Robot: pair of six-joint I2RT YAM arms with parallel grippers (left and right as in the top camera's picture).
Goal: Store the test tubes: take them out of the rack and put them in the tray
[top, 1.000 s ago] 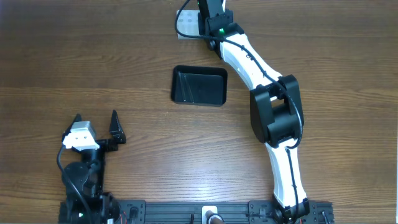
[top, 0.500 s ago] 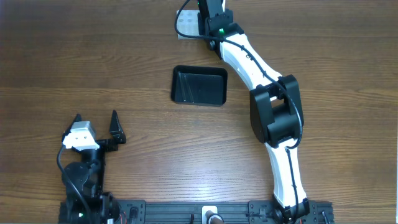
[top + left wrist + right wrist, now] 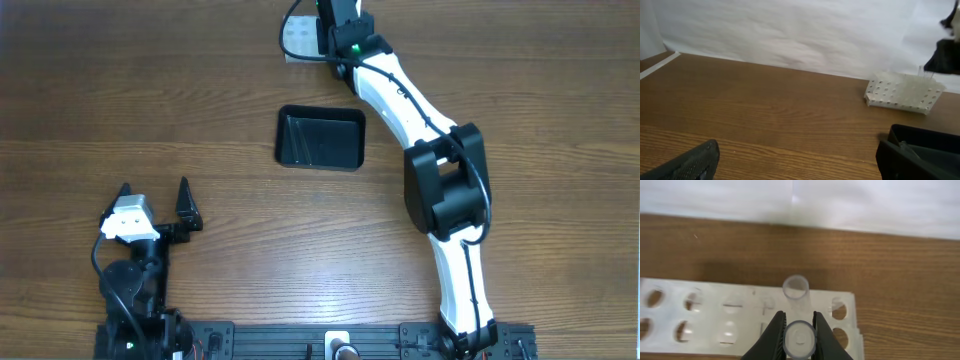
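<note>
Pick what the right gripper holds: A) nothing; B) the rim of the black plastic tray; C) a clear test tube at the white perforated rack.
C: in the right wrist view the right gripper is closed on the round mouth of a clear test tube over the white perforated rack.

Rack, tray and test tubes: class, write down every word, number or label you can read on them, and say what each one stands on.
None can be read.
The white rack shows plain holes with no legible numbers.
The black tray is unmarked.
The gripped test tube shows no print.
</note>
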